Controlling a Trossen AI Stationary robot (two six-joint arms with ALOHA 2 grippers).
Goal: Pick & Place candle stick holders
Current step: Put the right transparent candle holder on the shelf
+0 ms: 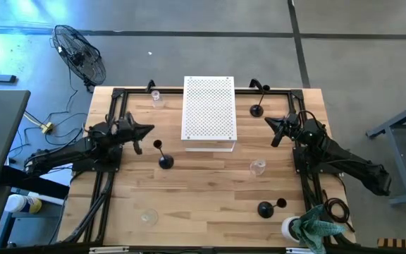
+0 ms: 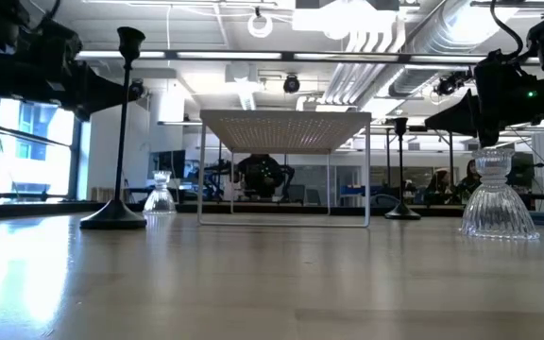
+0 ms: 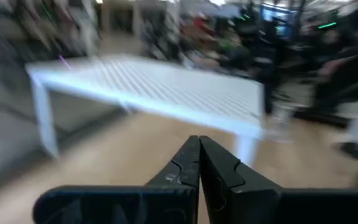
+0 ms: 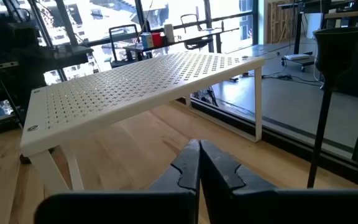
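Several candle stick holders stand on their bases on the wooden table. A black one with a tall stem [image 1: 164,159] [image 2: 121,142] stands left of centre, another [image 1: 257,107] [image 4: 328,93] far right, and one [image 1: 265,209] near right. Clear glass ones stand far left [image 1: 156,96] [image 2: 160,196], right of centre [image 1: 258,167] [image 2: 497,200] and near left [image 1: 148,217]. My left gripper [image 1: 151,130] [image 3: 199,158] is shut and empty, left of the white perforated board [image 1: 208,109]. My right gripper [image 1: 267,121] [image 4: 199,158] is shut and empty, right of the board.
The white perforated board stands on thin legs at the table's far middle [image 2: 284,127]. A black frame [image 1: 118,92] runs along the table's sides and far edge. A white cup with a green cloth [image 1: 309,227] sits at the near right corner. A fan [image 1: 80,53] stands off the table.
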